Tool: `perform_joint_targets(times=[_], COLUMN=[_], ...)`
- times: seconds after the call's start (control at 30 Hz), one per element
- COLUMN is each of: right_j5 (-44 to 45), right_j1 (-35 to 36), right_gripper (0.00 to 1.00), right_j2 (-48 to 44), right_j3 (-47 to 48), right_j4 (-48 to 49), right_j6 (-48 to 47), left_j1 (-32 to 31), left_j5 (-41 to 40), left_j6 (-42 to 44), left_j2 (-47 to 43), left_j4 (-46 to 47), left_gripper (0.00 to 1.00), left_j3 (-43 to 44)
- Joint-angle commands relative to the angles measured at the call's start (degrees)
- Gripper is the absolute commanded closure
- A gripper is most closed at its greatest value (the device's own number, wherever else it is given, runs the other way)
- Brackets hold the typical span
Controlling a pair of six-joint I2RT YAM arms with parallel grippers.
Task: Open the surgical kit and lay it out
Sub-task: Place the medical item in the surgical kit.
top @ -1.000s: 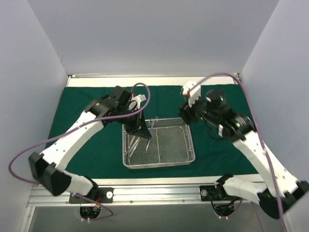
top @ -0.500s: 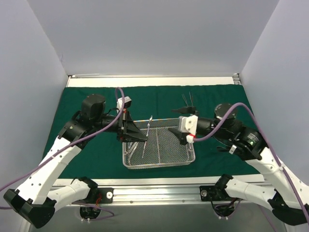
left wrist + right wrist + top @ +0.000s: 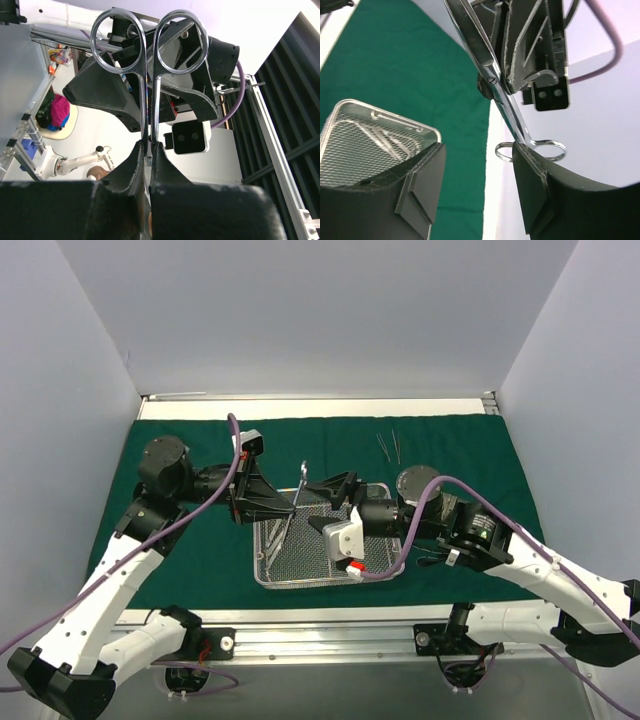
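A pair of steel scissors (image 3: pixel 298 492) hangs over the left end of the silver wire-mesh tray (image 3: pixel 331 581), finger rings up. My left gripper (image 3: pixel 284 503) is shut on the shanks (image 3: pixel 148 100), near the pivot. My right gripper (image 3: pixel 322 505) faces it from the right, open. In the right wrist view the scissors (image 3: pixel 492 85) run down to the tip of its right finger (image 3: pixel 535 190), and the rings (image 3: pixel 506 150) reach partly into the gap of the right gripper (image 3: pixel 479 147). Thin instruments (image 3: pixel 279 540) lie in the tray. The dark green drape (image 3: pixel 190 540) is spread flat.
Steel tweezers (image 3: pixel 388 445) lie on the drape at the back right. The tray (image 3: pixel 370 135) sits low left in the right wrist view, over the green cloth (image 3: pixel 420 65). White walls close in the table on three sides.
The left gripper lifted the scissors out of the tray and turned them rings up. The right arm left the tweezers at the back and swung in to the scissors, jaws open.
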Motion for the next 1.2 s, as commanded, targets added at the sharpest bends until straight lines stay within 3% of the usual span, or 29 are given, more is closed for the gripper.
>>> perform_joint_targets(times=[0.0,0.17,0.87,1.17], right_j5=[5.8,9.1,7.8,7.4], right_j1=[1.5,2.6,2.6,2.7], right_gripper=[0.45,0.48,0.52,0.64], right_j2=[-0.4,-0.2,4.0,5.1], right_j3=[1.5,2.6,3.4,3.8], right_j4=[6.1,6.3,10.6,11.3], right_j6=[-2.1,-2.8,-6.0,-6.2], left_j1=[1.4,2.3,2.9,2.8], left_j5=[2.4,2.6,2.5,2.3], left_j6=[-4.9,-5.5,-6.7,-6.9], left_j2=[-0.6,0.2,-0.7,-0.4], left_j4=[6.9,7.4,6.3,5.8], left_gripper=[0.98,0.98,0.98,0.98], left_j3=[-0.2,-0.2,-0.4,0.3])
